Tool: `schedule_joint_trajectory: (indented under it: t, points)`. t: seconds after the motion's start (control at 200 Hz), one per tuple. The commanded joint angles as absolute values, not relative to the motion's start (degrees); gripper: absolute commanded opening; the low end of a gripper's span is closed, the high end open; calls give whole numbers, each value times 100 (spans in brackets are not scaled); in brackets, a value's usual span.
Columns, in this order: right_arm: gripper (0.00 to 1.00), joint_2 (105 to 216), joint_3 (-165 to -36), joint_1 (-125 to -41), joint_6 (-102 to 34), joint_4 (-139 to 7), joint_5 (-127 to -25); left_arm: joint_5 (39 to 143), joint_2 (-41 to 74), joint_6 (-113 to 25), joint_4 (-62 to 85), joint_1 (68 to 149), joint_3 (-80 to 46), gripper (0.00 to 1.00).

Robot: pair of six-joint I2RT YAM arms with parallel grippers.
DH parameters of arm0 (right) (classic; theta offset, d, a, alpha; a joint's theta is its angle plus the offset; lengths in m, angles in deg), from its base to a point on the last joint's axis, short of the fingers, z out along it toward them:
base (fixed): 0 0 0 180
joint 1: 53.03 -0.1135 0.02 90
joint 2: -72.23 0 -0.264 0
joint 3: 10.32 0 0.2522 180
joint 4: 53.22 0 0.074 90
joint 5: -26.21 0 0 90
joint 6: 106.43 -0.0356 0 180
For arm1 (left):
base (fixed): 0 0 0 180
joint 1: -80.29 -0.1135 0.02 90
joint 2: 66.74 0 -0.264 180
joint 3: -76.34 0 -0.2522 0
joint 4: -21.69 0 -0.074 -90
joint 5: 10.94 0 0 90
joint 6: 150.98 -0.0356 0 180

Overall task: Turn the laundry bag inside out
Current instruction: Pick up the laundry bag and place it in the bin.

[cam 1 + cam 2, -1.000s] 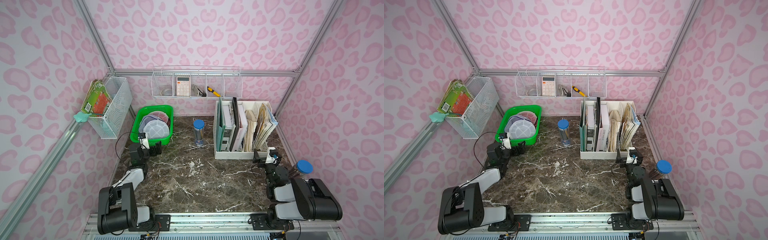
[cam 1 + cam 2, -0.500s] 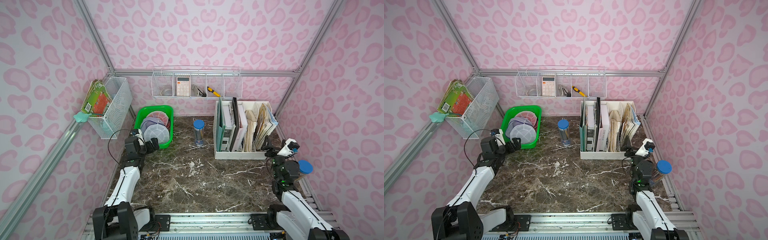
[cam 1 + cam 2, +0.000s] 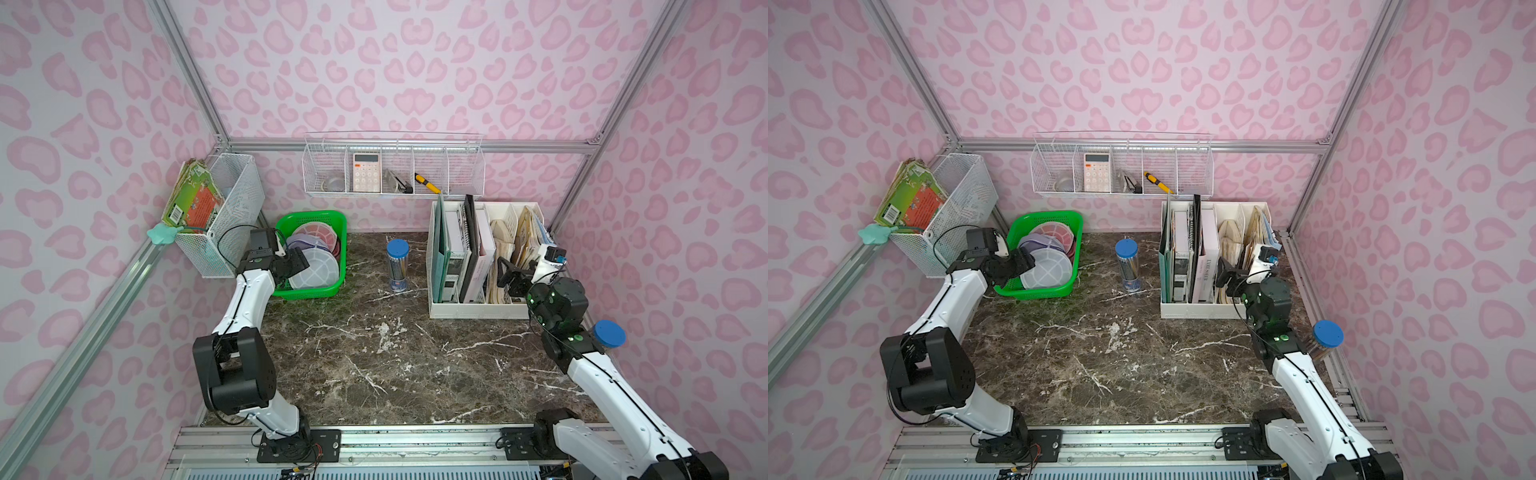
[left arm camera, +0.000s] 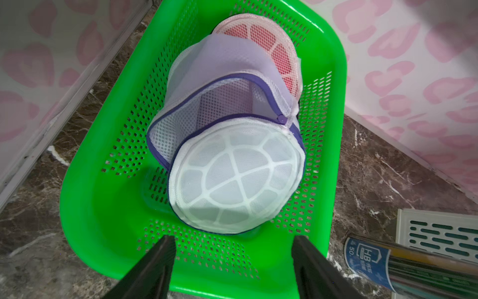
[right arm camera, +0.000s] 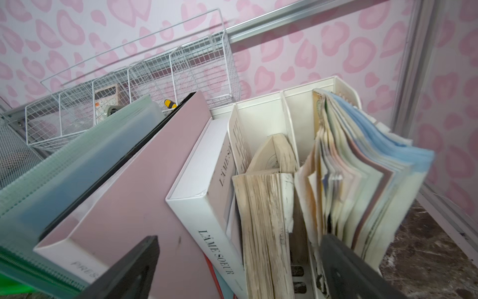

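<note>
A mesh laundry bag lies in a green basket. The left tool hovers spread at its rim; the right tool, also spread, is well apart.

Around me stand pink walls printed with darker pink blotches, joined at the corners by aluminium rails. I work on a dark marble top veined in white. A wire shelf hangs on the back wall, a mesh bin on the left one. A white file rack stands at the back right. The light is even and soft.
</note>
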State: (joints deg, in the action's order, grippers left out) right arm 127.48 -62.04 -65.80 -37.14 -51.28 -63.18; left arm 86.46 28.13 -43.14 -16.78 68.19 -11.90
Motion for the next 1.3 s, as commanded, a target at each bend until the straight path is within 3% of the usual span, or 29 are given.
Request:
schedule_joint_trajectory:
  t: [0.0,0.285,0.745,0.85,0.925,0.995,1.295]
  points:
    - [100,12872,-6390,-6849,-3455,-5589,-6130,8517,3193,-4534,-1888,6807,-756,76]
    - [100,13114,-6460,-7273,-3435,-5460,-5743,9374,4207,-3809,-1657,6807,294,73]
    - [100,13221,-6580,-7476,-3480,-5516,-5513,9298,5472,-2377,-808,6816,1207,68]
    - [100,13127,-6534,-7482,-3515,-5556,-5411,9322,5597,-2192,-466,6820,1212,49]
    - [100,13052,-6492,-7482,-3528,-5577,-5384,9355,5590,-2112,-334,6833,1211,19]
    - [100,12970,-6431,-7482,-3576,-5565,-5308,9365,5479,-2143,-296,6875,1165,0]
    - [100,12665,-6241,-7479,-3448,-5269,-5138,9250,4189,-2285,-320,7188,379,0]
